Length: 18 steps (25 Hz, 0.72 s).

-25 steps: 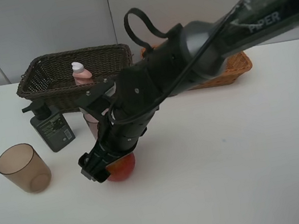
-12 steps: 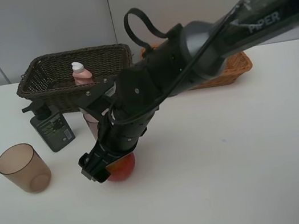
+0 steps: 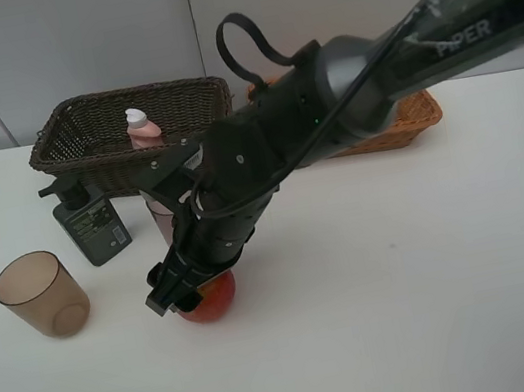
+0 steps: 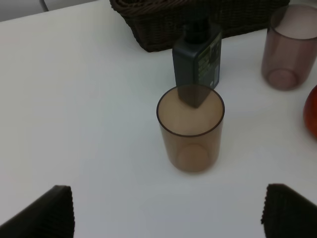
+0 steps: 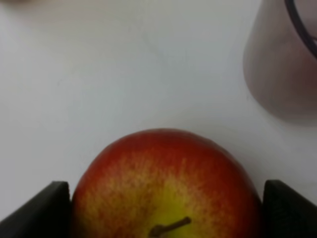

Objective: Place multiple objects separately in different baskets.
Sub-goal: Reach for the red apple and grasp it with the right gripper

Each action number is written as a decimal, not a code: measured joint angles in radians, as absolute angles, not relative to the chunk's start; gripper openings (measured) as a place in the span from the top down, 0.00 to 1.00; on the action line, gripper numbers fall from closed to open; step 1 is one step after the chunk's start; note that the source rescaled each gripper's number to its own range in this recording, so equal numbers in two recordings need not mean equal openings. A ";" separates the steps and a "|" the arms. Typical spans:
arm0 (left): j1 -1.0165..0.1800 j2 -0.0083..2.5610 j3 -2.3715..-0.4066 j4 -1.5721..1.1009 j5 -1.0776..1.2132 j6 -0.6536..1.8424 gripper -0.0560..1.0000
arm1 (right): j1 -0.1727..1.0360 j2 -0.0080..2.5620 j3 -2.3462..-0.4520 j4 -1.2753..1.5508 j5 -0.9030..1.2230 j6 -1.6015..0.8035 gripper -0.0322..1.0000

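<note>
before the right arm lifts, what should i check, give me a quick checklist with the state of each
1. apple centred between the right jaws: ok, one jaw stands at each side.
2. right jaws clamped on the apple: cannot tell, they sit close against it but firm contact is unclear.
3. middle cup clear of the apple: ok, a gap shows between them.
4. room in the tan basket: cannot tell, the right arm hides most of it.
5. left jaws open and empty: ok, the left cup stands ahead of them, untouched.
</note>
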<state>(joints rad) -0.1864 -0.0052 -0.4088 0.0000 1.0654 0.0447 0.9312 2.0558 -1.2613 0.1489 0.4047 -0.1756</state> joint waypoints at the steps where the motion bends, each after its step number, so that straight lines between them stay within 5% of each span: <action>1: -0.186 -0.005 -0.409 0.000 1.065 0.045 0.00 | 0.931 2.056 -1.261 0.149 0.405 -0.176 0.31; 18: -0.186 -0.005 -0.409 0.000 1.065 0.045 0.00 | 0.931 2.039 -1.261 0.148 0.486 -0.176 0.31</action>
<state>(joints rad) -0.1864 -0.0052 -0.4088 0.0000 1.0654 0.0447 0.9312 2.0389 -1.2613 0.1478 0.4859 -0.1756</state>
